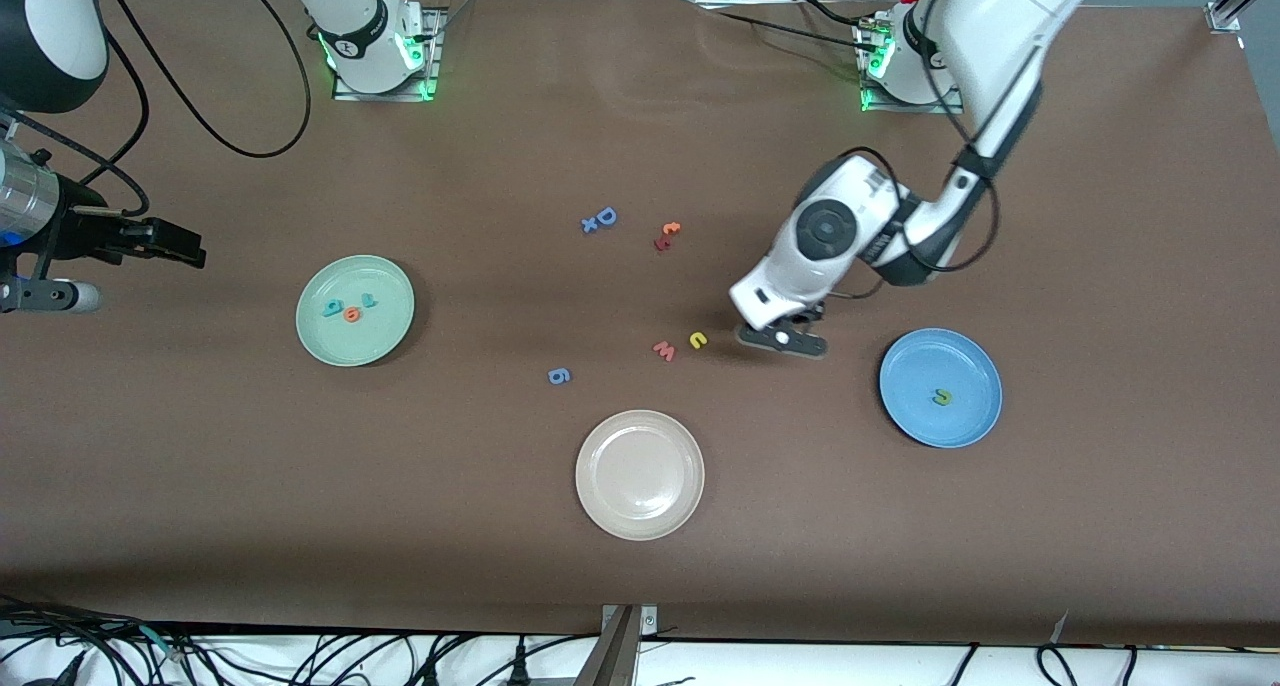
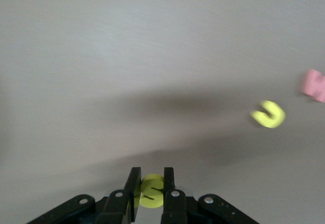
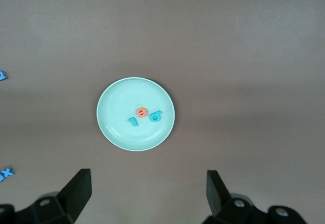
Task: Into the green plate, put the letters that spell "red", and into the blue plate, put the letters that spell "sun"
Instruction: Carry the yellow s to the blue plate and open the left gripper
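Note:
My left gripper (image 1: pixel 785 339) is low over the table between the yellow "u" (image 1: pixel 698 340) and the blue plate (image 1: pixel 975 361). In the left wrist view it (image 2: pixel 151 178) is shut on the yellow "s" (image 2: pixel 152 191), with the "u" (image 2: pixel 268 115) lying apart on the cloth. A dark green "n" (image 1: pixel 941 397) lies in the blue plate. The green plate (image 1: pixel 390 281) holds the teal "d" (image 1: pixel 332 308), orange "e" (image 1: pixel 351 314) and teal "r" (image 1: pixel 369 302). My right gripper (image 1: pixel 178 245) waits open in the air at the right arm's end of the table, looking down on the green plate (image 3: pixel 114 99).
A red "w" (image 1: pixel 663 350) lies beside the "u". A blue "9" (image 1: pixel 559 375) is near a beige plate (image 1: pixel 600 446). Farther from the camera lie a blue "D" (image 1: pixel 606 216), a blue "x" (image 1: pixel 589 225) and orange-red letters (image 1: pixel 667 235).

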Motion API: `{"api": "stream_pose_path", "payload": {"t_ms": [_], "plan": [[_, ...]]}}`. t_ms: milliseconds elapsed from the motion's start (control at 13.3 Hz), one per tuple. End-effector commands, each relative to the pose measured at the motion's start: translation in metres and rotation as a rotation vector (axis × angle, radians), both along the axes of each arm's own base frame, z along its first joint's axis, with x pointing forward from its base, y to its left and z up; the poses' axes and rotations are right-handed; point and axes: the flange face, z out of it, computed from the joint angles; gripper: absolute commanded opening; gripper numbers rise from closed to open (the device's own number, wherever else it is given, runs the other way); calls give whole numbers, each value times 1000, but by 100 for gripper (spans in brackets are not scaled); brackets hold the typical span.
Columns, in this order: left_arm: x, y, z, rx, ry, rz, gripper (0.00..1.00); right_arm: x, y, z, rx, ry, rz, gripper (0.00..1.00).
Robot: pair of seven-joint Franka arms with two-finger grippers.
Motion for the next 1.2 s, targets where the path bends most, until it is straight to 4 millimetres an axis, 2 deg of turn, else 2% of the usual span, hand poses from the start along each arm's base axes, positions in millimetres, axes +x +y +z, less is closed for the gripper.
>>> {"api": "stream_pose_path", "payload": {"t_ms": [0,75,150,301,526,677,752,827,977,1053,1128], "plan": [[18,32,23,-17,62,-3,1,-5,-3,2,-9,6,19,100],[24,41,29,-12,74,-26,2,-5,-3,2,-9,6,19,100],[35,59,34,-9,78,-13,2,-5,-3,2,-9,6,19,100],[46,91,35,-6,86,23,1,-5,-3,2,-9,6,17,100],[63,145,34,-22,79,-27,0,-5,-3,2,-9,6,17,100],[83,176,36,-45,55,-90,0,-5,-3,2,-9,6,17,100],[93,196,31,-44,50,-113,0,-6,-3,2,-9,7,17,100],[101,208,26,-48,46,-134,0,-6,-4,2,-8,10,19,100],[109,212,16,-59,47,-165,0,-9,-4,1,-9,29,12,100],[110,212,13,-42,44,-185,7,-9,-4,1,-9,29,14,100],[111,213,10,-33,44,-188,31,-8,-4,1,-9,27,12,100]]}}
